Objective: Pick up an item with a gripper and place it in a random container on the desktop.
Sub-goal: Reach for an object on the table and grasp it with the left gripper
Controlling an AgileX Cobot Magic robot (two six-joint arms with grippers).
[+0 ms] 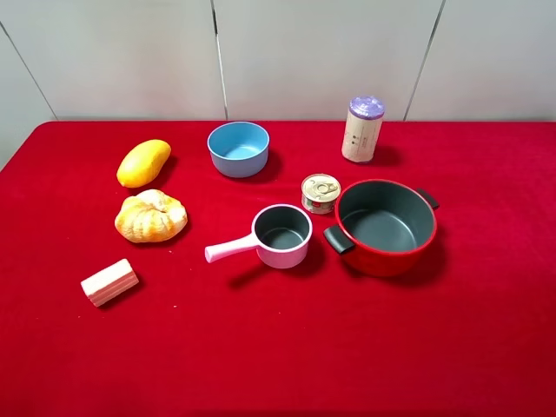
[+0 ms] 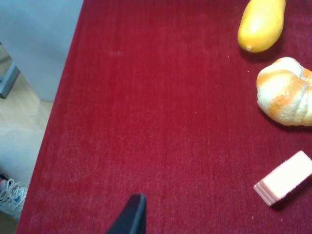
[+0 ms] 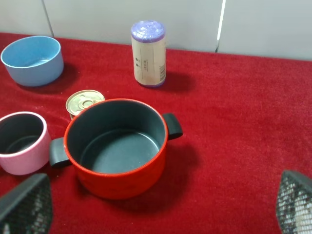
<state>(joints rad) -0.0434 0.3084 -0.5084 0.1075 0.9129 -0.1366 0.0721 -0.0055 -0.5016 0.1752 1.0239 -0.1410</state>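
Red cloth desktop [image 1: 295, 356]: fills the frame up to a pale panelled wall.
Left gripper [image 2: 132, 215]: one black fingertip at the lower edge of its wrist view, over bare cloth; jaws spread wide, holding nothing.
Right gripper [image 3: 161, 207]: two mesh-patterned fingers in the lower corners, far apart, gripping nothing.
Item, pink-and-white striped block [image 1: 109, 281]: lower left, lying flat on the cloth, apart from everything else.
Pink saucepan [image 1: 282, 235]: centre, handle pointing lower left.
Container, red pot [image 1: 382, 259]: right of centre, dark grey inside, two black handles.
Bun [image 1: 150, 215]: left, above the block.
Tin can [image 1: 321, 192]: just beside the pot, upper left of it.
Mango [image 1: 143, 162]: upper left.
Blue bowl [image 1: 236, 163]: upper centre.
Purple-capped canister [image 1: 362, 129]: upper right of centre, upright.
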